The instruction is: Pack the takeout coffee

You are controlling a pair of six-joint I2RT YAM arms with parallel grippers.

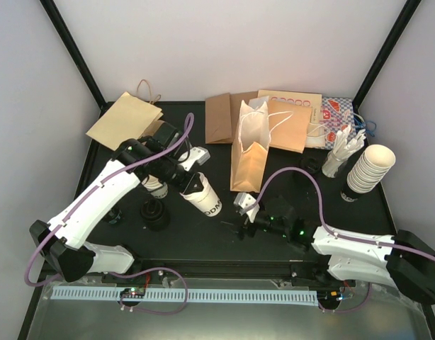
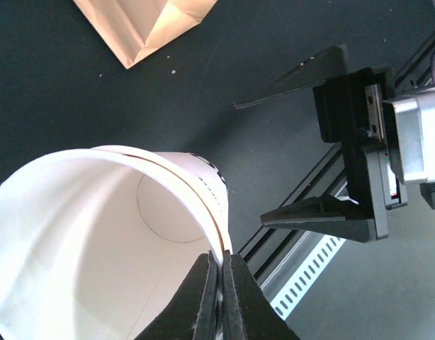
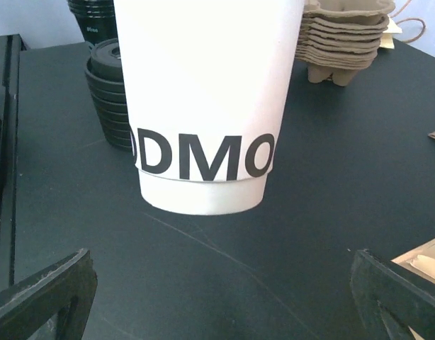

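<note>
While the left gripper (image 2: pixel 219 262) clamps its rim, the white paper cup (image 1: pixel 202 195) hangs tilted.
Lidless (black lettering on its side), it sits left of the upright paper bag (image 1: pixel 249 152); the right gripper (image 3: pixel 219 258) faces it, fingers spread wide.

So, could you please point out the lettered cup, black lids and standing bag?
Lettered cup (image 3: pixel 203 85): right wrist view, side wall.
Black lids (image 3: pixel 108 99): right wrist view, stack's side.
Standing bag (image 1: pixel 247 166): top view, side.
</note>
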